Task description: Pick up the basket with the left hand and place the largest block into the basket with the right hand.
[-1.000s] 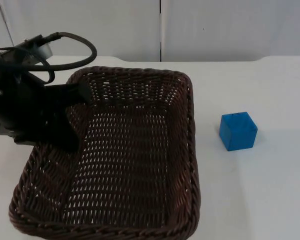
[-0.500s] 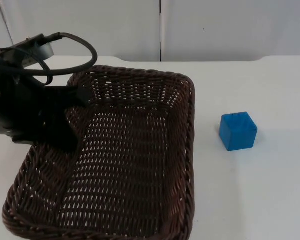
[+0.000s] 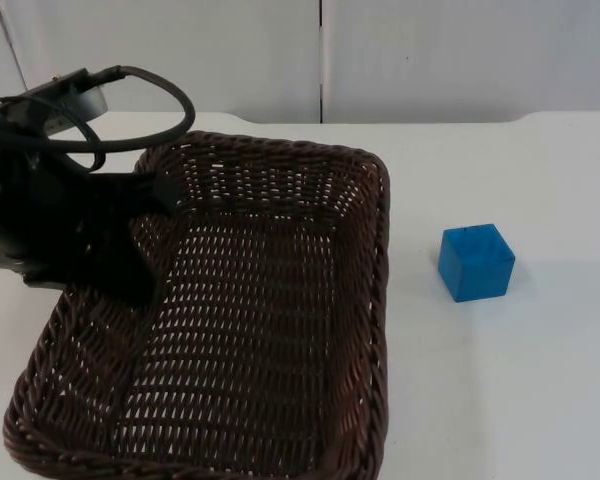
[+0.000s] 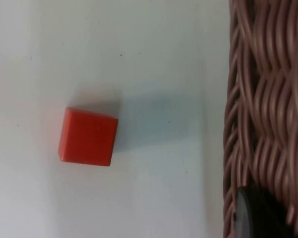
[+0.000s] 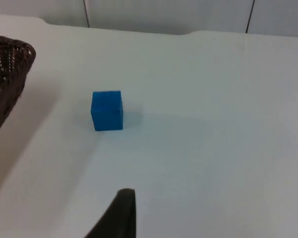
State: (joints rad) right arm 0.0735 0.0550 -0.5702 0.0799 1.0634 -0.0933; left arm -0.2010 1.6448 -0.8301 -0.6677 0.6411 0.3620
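The left tool (image 3: 150, 200) is clamping the dark wicker basket's (image 3: 280, 300) far-left rim. The blue cube (image 3: 476, 262) is sitting on the table (image 3: 500, 380) beside it; the right tool is empty, but I cannot tell whether it is open or closed.

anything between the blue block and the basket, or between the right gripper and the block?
Nothing visible. In the top view bare table separates the blue block from the basket, which the left gripper holds at its rim. In the right wrist view only open table lies between the right gripper and the block.
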